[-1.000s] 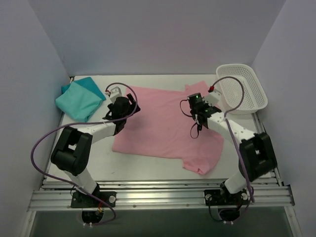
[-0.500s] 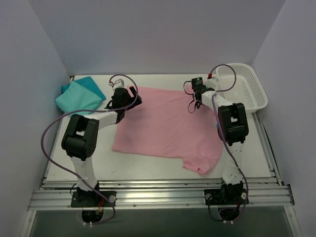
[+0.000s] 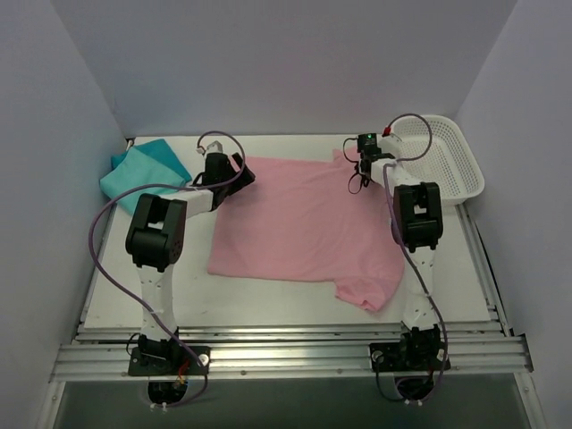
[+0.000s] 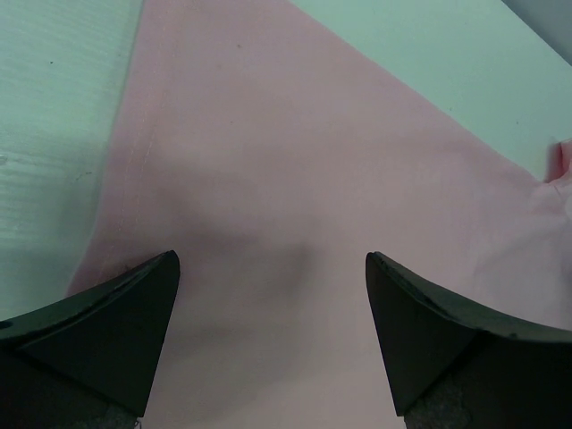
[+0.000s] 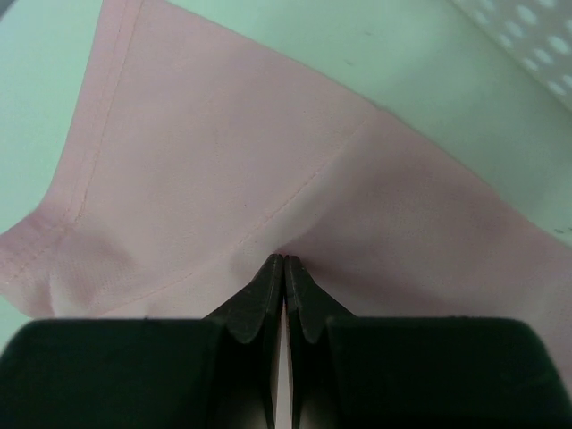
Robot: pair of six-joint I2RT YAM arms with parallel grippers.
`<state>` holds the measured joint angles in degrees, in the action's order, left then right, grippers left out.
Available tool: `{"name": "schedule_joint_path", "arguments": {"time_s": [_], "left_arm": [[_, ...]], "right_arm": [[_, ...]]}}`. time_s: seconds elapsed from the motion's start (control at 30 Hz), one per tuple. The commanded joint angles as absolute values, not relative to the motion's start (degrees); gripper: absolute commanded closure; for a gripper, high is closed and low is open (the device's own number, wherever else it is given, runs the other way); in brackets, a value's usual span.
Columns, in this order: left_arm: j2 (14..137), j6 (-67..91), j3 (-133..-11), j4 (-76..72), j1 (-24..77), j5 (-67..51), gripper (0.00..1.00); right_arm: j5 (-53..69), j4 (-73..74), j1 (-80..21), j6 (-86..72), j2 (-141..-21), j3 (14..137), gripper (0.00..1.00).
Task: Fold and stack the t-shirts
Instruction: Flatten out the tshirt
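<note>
The light pink t-shirt lies spread flat across the middle of the table. The teal t-shirt lies folded at the back left. My left gripper is at the pink shirt's far left corner; in the left wrist view it is wide open just above the pink cloth. My right gripper is at the far right sleeve; in the right wrist view it is shut, its tips pinching the pink cloth by the sleeve seam.
A white plastic mesh basket stands at the back right, close to my right arm; its edge shows in the right wrist view. Walls close in the table at the back and both sides.
Both arms have reached away from the bases to the shirt's far edge. The pink shirt has shifted slightly to the right.
</note>
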<state>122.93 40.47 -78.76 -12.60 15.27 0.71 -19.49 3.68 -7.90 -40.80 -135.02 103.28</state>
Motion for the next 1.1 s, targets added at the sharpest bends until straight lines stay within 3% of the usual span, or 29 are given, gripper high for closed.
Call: {"name": "schedule_joint_path", "arguments": {"time_s": [0.0, 0.4, 0.67, 0.7, 0.77, 0.8, 0.83, 0.9, 1.07], "left_arm": [[120.9, 42.5, -78.5, -10.1, 14.8, 4.1, 0.05], [120.7, 41.9, -79.5, -6.9, 12.7, 9.6, 0.05], [121.9, 40.8, -79.4, -12.4, 11.6, 6.9, 0.06], [121.9, 40.6, -79.8, -12.4, 11.3, 6.6, 0.06], [121.5, 40.2, -80.3, -12.5, 11.0, 6.0, 0.06], [120.6, 40.0, -80.9, -12.7, 10.6, 5.2, 0.06], [120.0, 39.6, -81.3, -12.7, 10.5, 4.9, 0.06], [118.1, 38.8, -83.0, -12.0, 10.0, 4.0, 0.06], [111.5, 36.7, -84.4, -9.7, 8.4, 3.1, 0.06]], "right_arm": [[-15.8, 6.4, -8.1, -39.7, -140.7, 108.2, 1.00], [-11.2, 6.8, -8.6, -40.6, -147.6, 118.1, 1.00], [-11.8, -5.9, -9.5, -40.1, -138.1, 105.7, 1.00], [-12.1, -6.0, -9.7, -40.1, -137.3, 105.3, 0.97], [-12.6, -6.2, -10.2, -39.4, -134.8, 104.5, 0.71], [-13.5, -6.1, -10.4, -39.2, -133.8, 104.2, 0.42], [-14.1, -6.0, -10.7, -38.8, -132.8, 103.7, 0.28], [-15.7, -5.8, -11.2, -37.9, -129.3, 103.1, 0.17], [-20.6, -7.5, -12.0, -35.6, -118.7, 97.3, 0.16]]}}
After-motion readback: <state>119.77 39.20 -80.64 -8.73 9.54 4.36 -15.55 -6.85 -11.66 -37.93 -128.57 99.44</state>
